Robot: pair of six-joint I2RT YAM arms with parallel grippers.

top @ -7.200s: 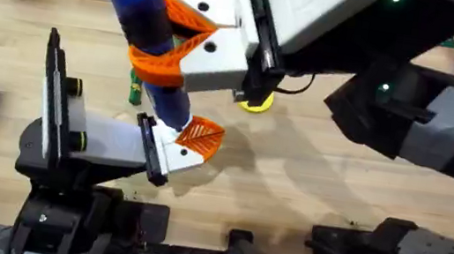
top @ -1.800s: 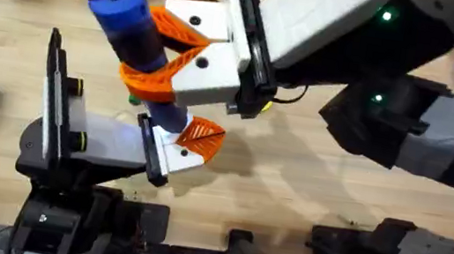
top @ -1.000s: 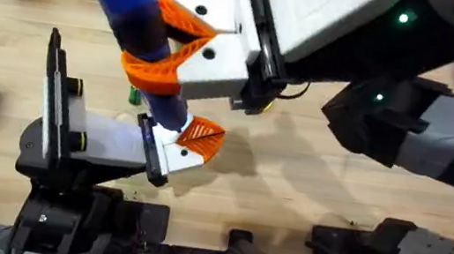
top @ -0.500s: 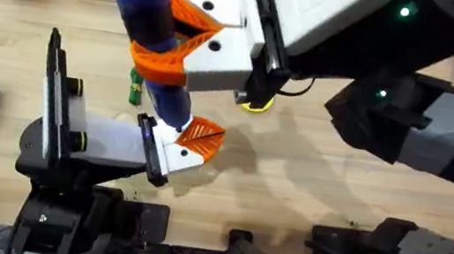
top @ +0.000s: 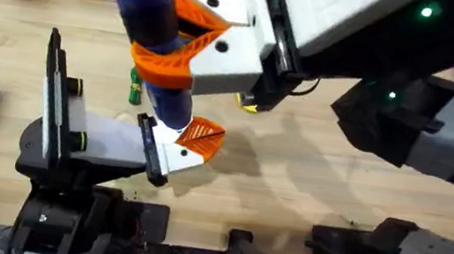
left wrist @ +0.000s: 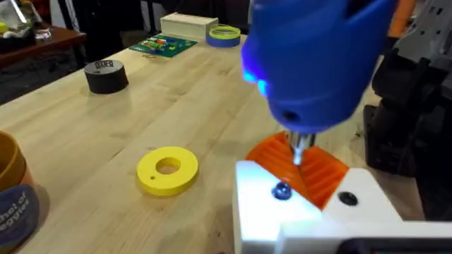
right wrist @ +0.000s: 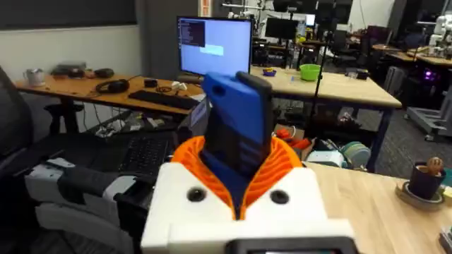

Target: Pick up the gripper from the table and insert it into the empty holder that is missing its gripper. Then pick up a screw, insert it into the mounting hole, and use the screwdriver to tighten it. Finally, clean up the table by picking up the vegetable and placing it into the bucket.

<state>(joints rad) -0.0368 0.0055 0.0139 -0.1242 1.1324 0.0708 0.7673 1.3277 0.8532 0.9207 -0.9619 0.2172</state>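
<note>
The right gripper (top: 167, 43) clamps the upright blue screwdriver (top: 148, 22), its tip over the orange wedge, just short of the screw (left wrist: 282, 191) in the white holder (left wrist: 311, 219).

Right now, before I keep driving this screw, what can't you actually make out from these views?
- Screwdriver tip's gap to the screw: in the overhead view its own body covers the gap; in the left wrist view the tip is blurred, so the exact distance is unclear.
- Bucket: cut off by the left wrist view's edge.
- Yellow ring: mostly under the right gripper overhead.
</note>
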